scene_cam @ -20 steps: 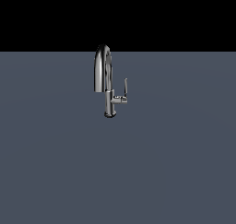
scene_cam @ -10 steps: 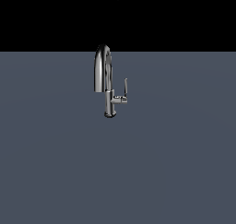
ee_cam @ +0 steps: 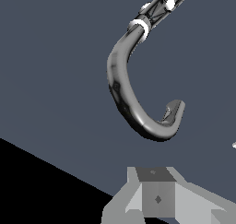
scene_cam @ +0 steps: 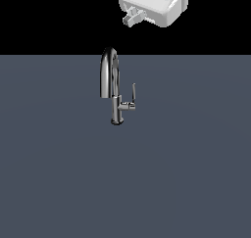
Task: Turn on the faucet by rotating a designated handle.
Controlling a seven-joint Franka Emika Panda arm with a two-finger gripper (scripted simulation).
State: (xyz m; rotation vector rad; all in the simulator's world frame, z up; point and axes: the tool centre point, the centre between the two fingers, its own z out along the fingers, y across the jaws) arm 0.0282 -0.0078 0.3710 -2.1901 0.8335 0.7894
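The chrome faucet (scene_cam: 112,85) stands upright on the grey surface, its arched spout curving toward the exterior view's left. The handle (scene_cam: 133,93), a thin lever blade, points up from a short stub on the body's right side. My gripper (scene_cam: 133,17) hangs high above and to the right of the faucet, well apart from it, with its fingers together and nothing held. In the wrist view the curved spout (ee_cam: 124,94) fills the middle, with the gripper (ee_cam: 156,193) at the picture's edge. I cannot pick out the handle there.
The flat grey surface (scene_cam: 186,173) stretches all around the faucet's small round base (scene_cam: 116,121). Beyond its far edge there is only black background.
The white gripper has come down into the top of the exterior view. It was out of view a second ago and only its tip showed half a second ago. The faucet and handle have not moved.
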